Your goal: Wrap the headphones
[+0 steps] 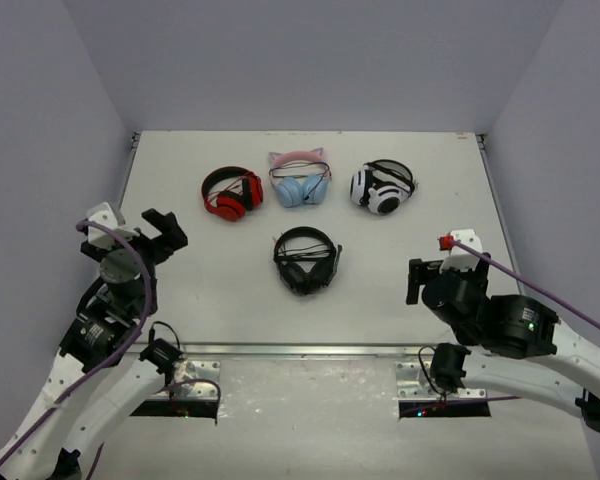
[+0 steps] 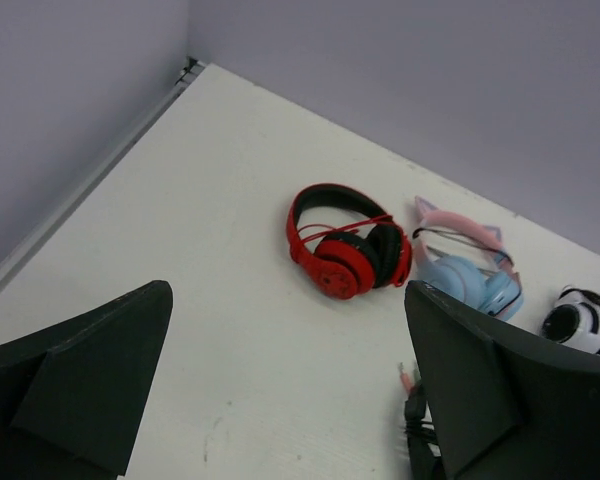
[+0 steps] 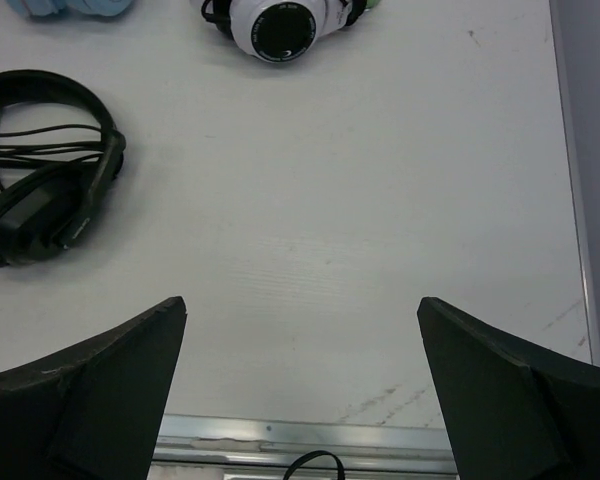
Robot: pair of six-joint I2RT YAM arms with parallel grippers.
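Black headphones [image 1: 302, 277], any lettering illegible

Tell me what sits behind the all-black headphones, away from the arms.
A row of three pairs: red-and-black headphones, pink-and-blue cat-ear headphones directly behind, white-and-black headphones. All lie apart from the all-black headphones. Nothing hides them; the table under each is bare.

Seen from above, the black headphones [image 1: 306, 262] lie in the middle of the tabletop [image 1: 420, 225]. The tabletop is bare at their 3, 6 and 9 o'clock, so there is room to come in from either side or from the front. Three other pairs sit in a row behind them: the red pair [image 1: 232, 193] at 10 o'clock, the blue and pink pair [image 1: 300, 181] at 12, and the white and black pair [image 1: 382, 187] at 2. Small gaps part them all. Walls [image 1: 40, 120] close the left, right and back edges.
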